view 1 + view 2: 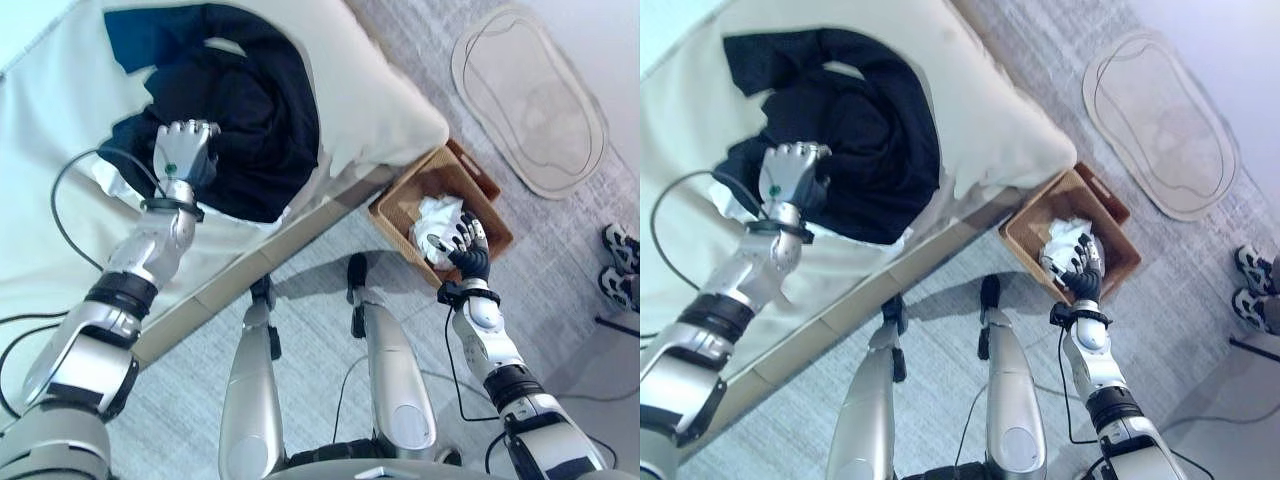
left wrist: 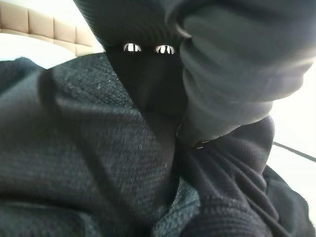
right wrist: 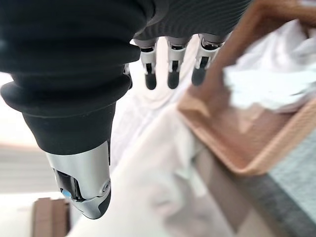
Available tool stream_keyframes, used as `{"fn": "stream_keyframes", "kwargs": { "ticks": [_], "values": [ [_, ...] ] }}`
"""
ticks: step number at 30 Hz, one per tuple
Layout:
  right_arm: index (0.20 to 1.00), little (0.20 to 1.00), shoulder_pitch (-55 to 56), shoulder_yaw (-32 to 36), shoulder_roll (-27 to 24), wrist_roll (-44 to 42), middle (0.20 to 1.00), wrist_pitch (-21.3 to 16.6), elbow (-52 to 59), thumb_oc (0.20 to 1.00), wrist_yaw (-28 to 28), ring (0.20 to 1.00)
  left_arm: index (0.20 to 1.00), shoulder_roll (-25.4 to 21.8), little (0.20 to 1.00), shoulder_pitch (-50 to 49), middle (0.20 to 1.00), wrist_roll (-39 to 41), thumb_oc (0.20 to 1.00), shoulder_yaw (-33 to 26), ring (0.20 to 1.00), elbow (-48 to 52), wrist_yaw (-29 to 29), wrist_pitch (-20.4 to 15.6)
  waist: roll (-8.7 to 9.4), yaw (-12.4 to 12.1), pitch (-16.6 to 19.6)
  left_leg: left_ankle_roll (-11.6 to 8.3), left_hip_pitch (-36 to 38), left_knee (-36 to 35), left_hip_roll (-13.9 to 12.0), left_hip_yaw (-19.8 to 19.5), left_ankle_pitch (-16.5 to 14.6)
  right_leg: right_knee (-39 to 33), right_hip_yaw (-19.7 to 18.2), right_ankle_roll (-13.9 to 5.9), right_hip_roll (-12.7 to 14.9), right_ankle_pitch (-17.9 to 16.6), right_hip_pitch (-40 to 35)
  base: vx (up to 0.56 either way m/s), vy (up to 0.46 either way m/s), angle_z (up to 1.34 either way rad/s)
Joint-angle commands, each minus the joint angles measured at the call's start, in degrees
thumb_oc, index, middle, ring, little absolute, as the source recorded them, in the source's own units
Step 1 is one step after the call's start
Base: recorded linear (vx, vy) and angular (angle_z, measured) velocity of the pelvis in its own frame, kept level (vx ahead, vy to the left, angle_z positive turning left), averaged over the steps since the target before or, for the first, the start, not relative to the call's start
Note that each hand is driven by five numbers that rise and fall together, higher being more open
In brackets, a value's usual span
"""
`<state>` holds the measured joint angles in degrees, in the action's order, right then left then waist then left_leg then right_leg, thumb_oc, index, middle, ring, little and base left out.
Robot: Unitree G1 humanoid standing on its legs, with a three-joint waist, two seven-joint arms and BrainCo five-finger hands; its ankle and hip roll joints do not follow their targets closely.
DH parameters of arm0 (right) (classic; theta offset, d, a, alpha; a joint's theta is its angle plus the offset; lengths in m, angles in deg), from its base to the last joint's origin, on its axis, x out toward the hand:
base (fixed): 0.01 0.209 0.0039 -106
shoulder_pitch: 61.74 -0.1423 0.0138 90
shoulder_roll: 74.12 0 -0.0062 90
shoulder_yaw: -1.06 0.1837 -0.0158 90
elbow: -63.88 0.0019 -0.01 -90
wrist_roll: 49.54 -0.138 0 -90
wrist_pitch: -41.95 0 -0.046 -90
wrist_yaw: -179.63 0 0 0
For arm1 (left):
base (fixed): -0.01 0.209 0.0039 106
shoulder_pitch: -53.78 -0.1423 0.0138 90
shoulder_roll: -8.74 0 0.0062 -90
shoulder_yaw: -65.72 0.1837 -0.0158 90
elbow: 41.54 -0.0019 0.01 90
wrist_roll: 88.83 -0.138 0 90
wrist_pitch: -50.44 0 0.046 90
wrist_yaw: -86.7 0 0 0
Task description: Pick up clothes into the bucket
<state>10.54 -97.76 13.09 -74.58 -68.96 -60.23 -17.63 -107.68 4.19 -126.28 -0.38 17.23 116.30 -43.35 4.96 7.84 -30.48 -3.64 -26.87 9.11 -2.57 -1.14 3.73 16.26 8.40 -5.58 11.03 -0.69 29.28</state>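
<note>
We are between two garments. A white garment (image 1: 437,222) already lies in the brown basket (image 1: 400,225) on the floor beside the bed (image 1: 1000,130), and a dark garment (image 1: 250,120) still sprawls across the bed's pale cover, so we judge the task about half done, going by what shows.

Our left hand (image 1: 183,148) is at the dark garment, near its lower edge. In the left wrist view, dark folds of cloth (image 2: 98,163) crowd right up to the hand, and we see only two slivers of silver beneath the ribbed cover. We cannot tell whether its fingers have closed on the cloth or merely lie on top of it.

Our right hand (image 1: 462,243) hovers at the near rim of the basket, well above the white garment. Its fingers (image 3: 172,66) hang straight and relaxed with the thumb (image 3: 81,182) well apart from them, and they clasp nothing; white cloth lies below them, apart.

The next move, as we judge it, falls to the left hand: make sure of a firm grip on the dark cloth, lift it clear of the bed and carry it to the basket. The garment is large and floppy, so a shallow pinch might let part of it trail or catch on the bed's edge. The right hand should probably clear the basket first.
</note>
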Motion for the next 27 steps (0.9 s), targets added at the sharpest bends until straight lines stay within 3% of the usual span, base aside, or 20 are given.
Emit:
{"fn": "stream_keyframes", "kwargs": {
  "ticks": [1,14,23,27],
  "values": [
    [1.0,1.0,3.17,4.0,-1.61,1.78,1.0,-0.6,0.57,1.0,-0.64,1.0,0.2,0.11,0.2,-1.37,0.2,0.45,0.2,-4.16,0.2,3.92,0.21,-3.59,-0.71,-1.3,6.38,-0.14,-0.18,4.08,0.32,0.67,-4.19,-8.59,0.85,-4.01,2.87,-5.54,-4.45,0.11,-0.031,0.03],
    [1.0,1.0,8.05,2.03,-1.09,5.99,1.0,1.63,3.61,1.0,3.38,1.0,0.2,-0.74,0.2,-9.89,0.2,5.96,0.2,-12.01,0.2,20.45,-4.38,-9.51,-2.01,-3.06,14.27,-0.76,12.91,-5.37,-0.57,0.3,-1.94,-16.17,3.0,-4.19,1.25,-6.29,-17.31,0.1,-0.018,0.08],
    [1.0,1.0,5.64,-7.53,-8.37,25.05,1.0,3.22,16.43,1.0,8.74,1.0,0.2,-0.56,0.2,-10.54,0.2,13.49,0.2,-12.76,0.2,30.63,-10.74,-14.95,-2.3,-4.13,18.5,-0.56,19.3,-7.29,-0.48,0.02,-2.74,-16.73,3.88,-4.38,0.57,-4.65,-23.28,0.08,0.0,0.06],
    [1.0,1.0,1.47,-10.64,-7.81,29.04,1.0,3.46,19.1,1.0,8.4,1.0,0.2,1.48,0.2,-12.25,0.2,19.25,0.2,-12.14,0.2,34.66,-13.98,-16.59,-2.6,-4.88,20.47,-0.35,21.76,-8.47,-0.46,0.43,-2.94,-17.73,4.08,-4.54,0.51,-4.5,-25.49,0.06,0.02,-0.01]
  ]
}}
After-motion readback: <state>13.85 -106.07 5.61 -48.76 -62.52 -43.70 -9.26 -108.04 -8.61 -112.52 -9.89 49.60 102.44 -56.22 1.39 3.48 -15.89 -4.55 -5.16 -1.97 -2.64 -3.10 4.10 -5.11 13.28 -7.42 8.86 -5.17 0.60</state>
